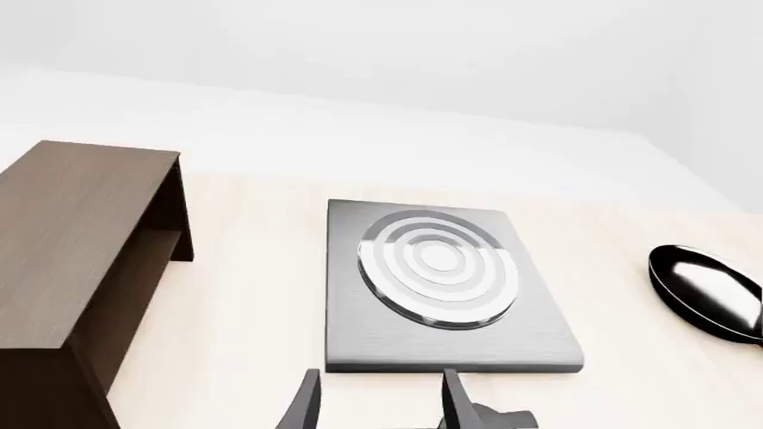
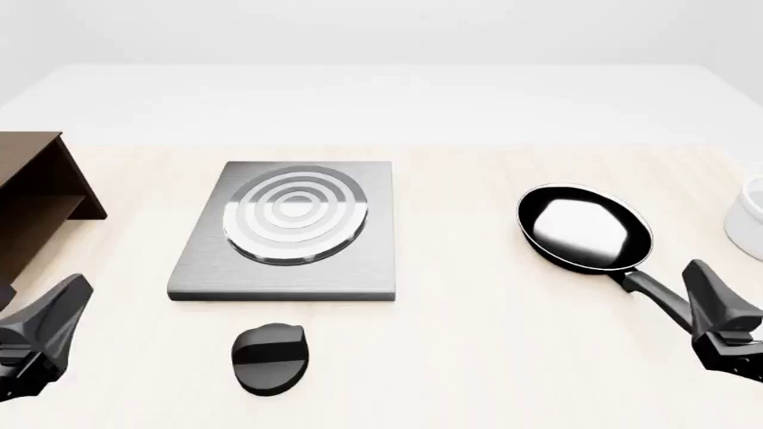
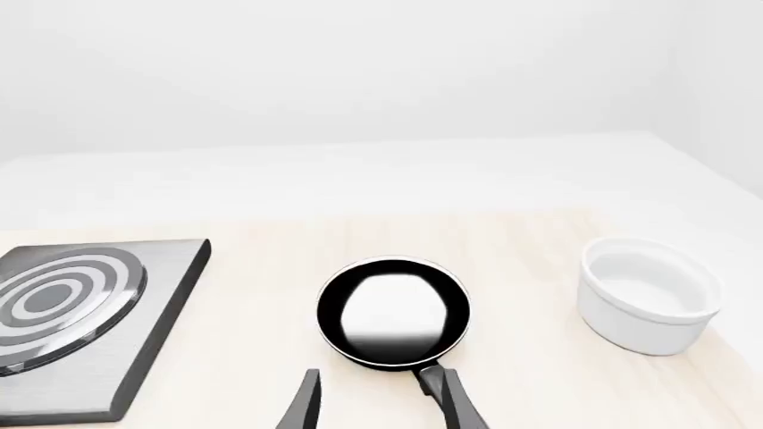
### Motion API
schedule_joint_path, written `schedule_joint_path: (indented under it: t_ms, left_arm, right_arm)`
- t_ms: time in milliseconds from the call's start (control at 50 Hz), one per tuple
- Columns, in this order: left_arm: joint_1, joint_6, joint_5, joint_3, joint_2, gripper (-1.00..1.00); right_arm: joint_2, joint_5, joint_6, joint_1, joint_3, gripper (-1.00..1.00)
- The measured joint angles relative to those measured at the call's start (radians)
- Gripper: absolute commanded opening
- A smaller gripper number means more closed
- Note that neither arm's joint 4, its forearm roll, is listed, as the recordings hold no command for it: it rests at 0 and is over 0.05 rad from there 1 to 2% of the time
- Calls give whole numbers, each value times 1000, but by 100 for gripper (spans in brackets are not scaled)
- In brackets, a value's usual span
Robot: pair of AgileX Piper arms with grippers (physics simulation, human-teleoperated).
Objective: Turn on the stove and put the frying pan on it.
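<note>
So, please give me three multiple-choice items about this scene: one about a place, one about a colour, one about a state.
1. In the front view, where does the knob lie?
A. on the burner
B. on the table, on the arms' side of the stove
C. inside the white cup

2. What colour is the frying pan?
A. black
B. red
C. silver

3. What is on the burner?
A. the frying pan
B. the cup
C. nothing

Answers:
1 B, the knob sits apart from the slab, nearer the arms.
2 A, bowl and handle are black.
3 C, the rings show bare; the pan rests on the table to the stove's right.
</note>
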State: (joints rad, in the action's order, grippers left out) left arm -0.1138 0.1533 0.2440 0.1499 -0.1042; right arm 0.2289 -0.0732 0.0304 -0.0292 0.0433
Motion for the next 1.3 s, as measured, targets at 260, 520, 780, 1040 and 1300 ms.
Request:
schedule_joint_path:
  t_ms: [260, 520, 780, 1040, 1300]
  left_arm:
    - [121, -150, -70, -53, 76, 100]
    - [137, -180, -98, -83, 96, 100]
    - [142, -196, -102, -91, 102, 100]
    - [142, -205, -104, -93, 103, 100]
    - [142, -207, -102, -92, 104, 100]
  right_arm:
    - [-27, 342, -19, 54, 316, 100]
    - [218, 525, -107, 88, 612, 100]
    - [425, 529, -214, 67, 656, 100]
    - [565, 406, -275, -10, 575, 100]
    - [712, 245, -329, -88, 492, 100]
